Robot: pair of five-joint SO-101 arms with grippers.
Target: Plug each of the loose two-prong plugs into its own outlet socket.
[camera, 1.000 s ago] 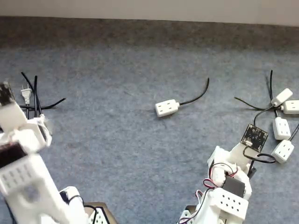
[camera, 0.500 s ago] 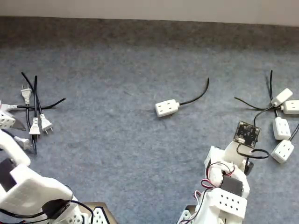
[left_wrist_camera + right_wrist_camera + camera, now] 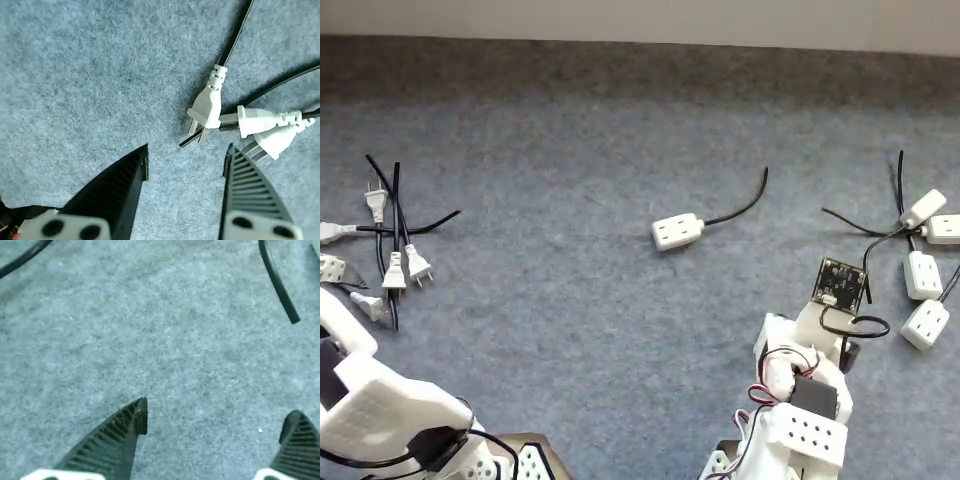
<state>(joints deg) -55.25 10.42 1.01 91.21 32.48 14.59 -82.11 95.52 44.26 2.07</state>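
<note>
Plugs [image 3: 207, 105] lie crossed on the carpet [image 3: 75, 60] just ahead of the left end effector [image 3: 188, 149], its jaws apart. Probably light, stiff-pronged, cords springy; grip across the white moulded body. Right end effector [image 3: 218, 407], also apart, hangs near the sockets [image 3: 923, 275].

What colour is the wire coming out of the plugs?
Black. The wire on each white plug shows best in the left wrist view.

Grey-blue carpet [image 3: 570, 330], perhaps a pale wall [image 3: 640, 18] behind.
</note>
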